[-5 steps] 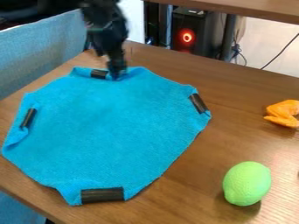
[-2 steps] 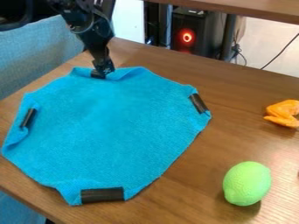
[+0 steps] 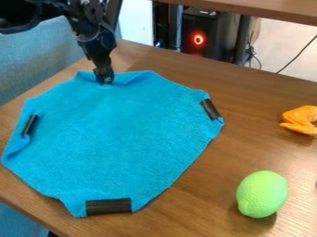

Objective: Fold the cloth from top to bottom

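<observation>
I see the blue cloth point(image 3: 117, 139) spread on the table point(image 3: 192, 208); the black gripper point(image 3: 104, 78) hangs at the cloth's top edge. Whether it's open or closed, I can't tell; a green lime point(image 3: 262, 194) sits right of the cloth.

Pretty sure I'm in an office or a robot lab, can't really tell which. My claw point(image 3: 104, 78) hangs at the upper left, over a wood-look desk point(image 3: 201, 185), and there's another wooden top point(image 3: 260, 8) along the upper right. Under that one sits a black box point(image 3: 217, 25), PC tower by the looks of it, with a glowing red ring point(image 3: 198, 39), plus some loose cables point(image 3: 250, 55) near a dark metal leg point(image 3: 242, 39). Blue-grey upholstery point(image 3: 34, 60) at the left, kinda like office seating.
</observation>
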`<state>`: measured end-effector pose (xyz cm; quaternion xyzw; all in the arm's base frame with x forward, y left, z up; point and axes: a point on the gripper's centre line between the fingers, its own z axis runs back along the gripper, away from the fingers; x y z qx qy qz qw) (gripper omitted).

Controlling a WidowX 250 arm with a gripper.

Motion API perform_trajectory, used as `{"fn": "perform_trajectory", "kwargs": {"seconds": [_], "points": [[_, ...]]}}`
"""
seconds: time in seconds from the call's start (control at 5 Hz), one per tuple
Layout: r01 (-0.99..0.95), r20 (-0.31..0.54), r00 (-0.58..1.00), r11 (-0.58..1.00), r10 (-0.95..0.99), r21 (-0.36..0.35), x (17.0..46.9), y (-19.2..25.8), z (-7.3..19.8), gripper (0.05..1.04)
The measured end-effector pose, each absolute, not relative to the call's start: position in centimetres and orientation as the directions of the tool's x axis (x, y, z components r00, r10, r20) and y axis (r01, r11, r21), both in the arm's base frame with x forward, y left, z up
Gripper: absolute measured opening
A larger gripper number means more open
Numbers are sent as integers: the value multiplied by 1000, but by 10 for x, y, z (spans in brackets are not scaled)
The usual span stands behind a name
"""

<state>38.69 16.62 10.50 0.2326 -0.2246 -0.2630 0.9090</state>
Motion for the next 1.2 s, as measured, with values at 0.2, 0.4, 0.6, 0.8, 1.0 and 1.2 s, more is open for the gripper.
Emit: {"fn": "perform_trajectory", "kwargs": {"seconds": [0.2,0.4,0.6,0.8,1.0,1.2], "points": [[373,261,775,750,-576,547,392,173,98,1000],[368,246,784,745,-570,556,396,179,98,1000],[371,232,794,750,-562,547,396,180,92,1001],[357,239,797,752,-555,554,399,182,97,1000],[364,222,805,754,-550,547,398,183,90,998],[356,222,811,757,-541,548,400,185,92,921]]}}
